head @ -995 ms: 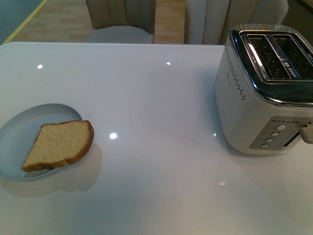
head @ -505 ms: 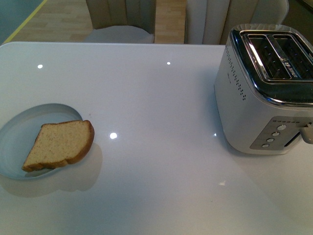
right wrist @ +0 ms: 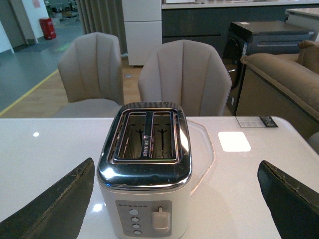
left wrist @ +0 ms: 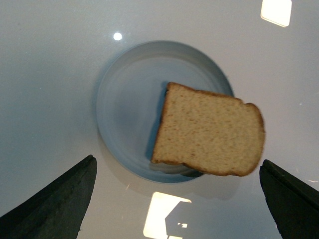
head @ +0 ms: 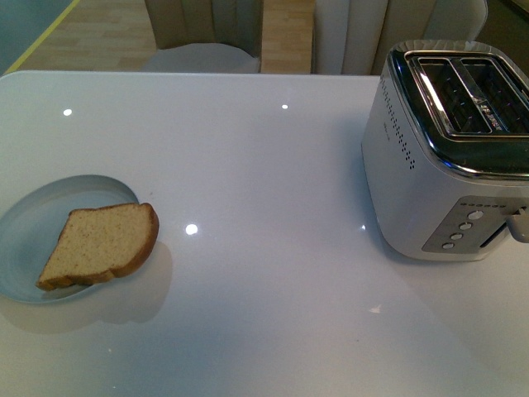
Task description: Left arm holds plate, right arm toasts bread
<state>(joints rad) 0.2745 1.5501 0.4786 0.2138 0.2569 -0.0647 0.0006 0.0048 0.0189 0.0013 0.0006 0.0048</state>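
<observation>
My left end effector [left wrist: 177,159] hangs with fingers spread wide, holding nothing, above the round pale blue-grey plate [left wrist: 129,99] near the glossy white surface's [head: 264,207] left edge. The light brown wholemeal bread slice [left wrist: 209,134] lies on the plate, overhanging its rim. My right end effector [right wrist: 174,160], equally spread and empty, faces the white chrome-topped two-slot toaster [right wrist: 144,164] by the right edge.

Two beige chairs [right wrist: 184,74] face the glossy white table [head: 264,248]; a tan sofa [right wrist: 284,74] stands nearby.
</observation>
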